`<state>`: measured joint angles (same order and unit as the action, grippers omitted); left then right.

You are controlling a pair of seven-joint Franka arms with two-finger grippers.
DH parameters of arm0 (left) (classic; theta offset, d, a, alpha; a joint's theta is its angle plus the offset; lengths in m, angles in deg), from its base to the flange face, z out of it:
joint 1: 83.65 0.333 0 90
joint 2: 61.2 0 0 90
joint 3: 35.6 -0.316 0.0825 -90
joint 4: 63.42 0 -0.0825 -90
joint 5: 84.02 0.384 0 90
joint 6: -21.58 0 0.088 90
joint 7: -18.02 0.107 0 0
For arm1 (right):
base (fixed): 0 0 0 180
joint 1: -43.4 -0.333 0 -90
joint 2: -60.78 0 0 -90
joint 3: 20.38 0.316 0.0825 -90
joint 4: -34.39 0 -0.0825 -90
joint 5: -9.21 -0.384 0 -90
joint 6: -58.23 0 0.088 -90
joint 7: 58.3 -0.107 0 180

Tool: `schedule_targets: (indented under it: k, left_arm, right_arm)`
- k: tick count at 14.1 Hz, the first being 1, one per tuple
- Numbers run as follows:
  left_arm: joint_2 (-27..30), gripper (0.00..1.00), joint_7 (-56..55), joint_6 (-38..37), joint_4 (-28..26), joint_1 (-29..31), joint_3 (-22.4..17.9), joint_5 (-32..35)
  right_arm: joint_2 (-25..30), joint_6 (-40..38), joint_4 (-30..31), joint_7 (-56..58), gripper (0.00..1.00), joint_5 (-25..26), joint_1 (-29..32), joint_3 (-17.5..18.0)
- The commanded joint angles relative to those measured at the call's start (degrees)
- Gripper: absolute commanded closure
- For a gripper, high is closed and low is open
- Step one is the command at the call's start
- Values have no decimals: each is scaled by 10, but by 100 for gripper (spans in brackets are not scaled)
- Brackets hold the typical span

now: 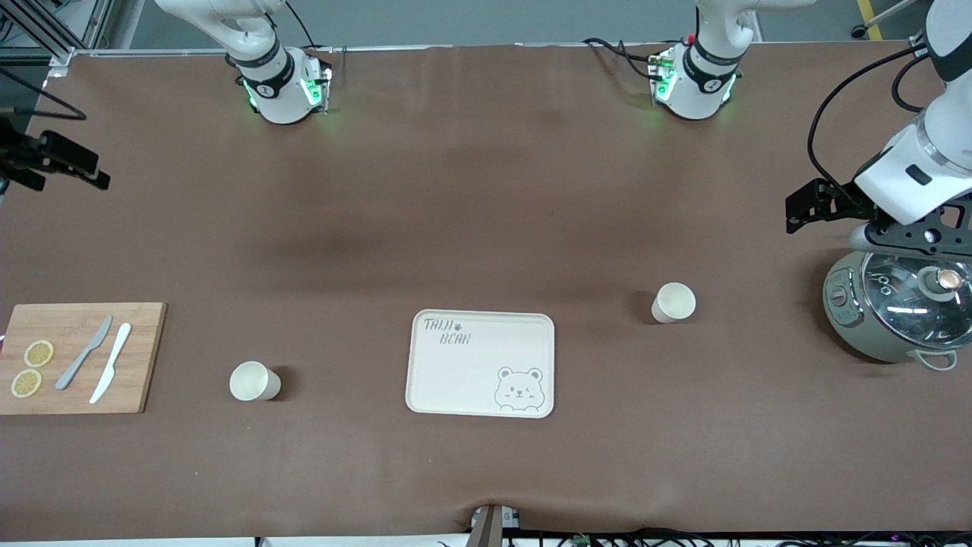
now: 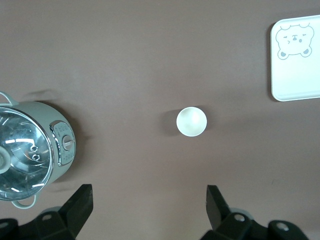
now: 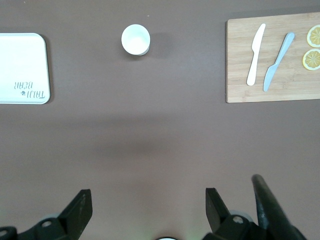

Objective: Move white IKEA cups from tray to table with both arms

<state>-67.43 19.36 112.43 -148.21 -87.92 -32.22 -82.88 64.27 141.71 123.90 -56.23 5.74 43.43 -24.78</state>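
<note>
Two white cups stand upright on the brown table. One cup [image 1: 254, 381] [image 3: 135, 39] is between the cutting board and the bear-printed tray [image 1: 481, 363]. The other cup [image 1: 673, 302] [image 2: 191, 121] is between the tray and the grey pot. My left gripper [image 1: 915, 234] [image 2: 149, 189] is open and empty, high in the air by the pot. My right gripper [image 3: 147, 192] is open and empty, high over bare table toward the right arm's end. In the front view only a black part of the right hand [image 1: 57, 161] shows at the frame's edge.
A grey pot with glass lid [image 1: 896, 308] [image 2: 30, 152] stands at the left arm's end. A wooden cutting board [image 1: 76, 357] [image 3: 272, 57] with two knives and two lemon slices lies at the right arm's end. Both arm bases [image 1: 281, 87] [image 1: 695, 80] stand along the table's edge.
</note>
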Motion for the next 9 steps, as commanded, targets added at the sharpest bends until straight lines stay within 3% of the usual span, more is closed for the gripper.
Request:
schedule_targets:
  k: [1,9]
  left_arm:
    - [3,0,12,2,2,3,0,-5]
    - [1,0,12,3,2,8,0,-4]
  right_arm:
    - [7,10,-1,-10,0,2,2,-1]
    - [8,-11,-20,-9,0,9,1,3]
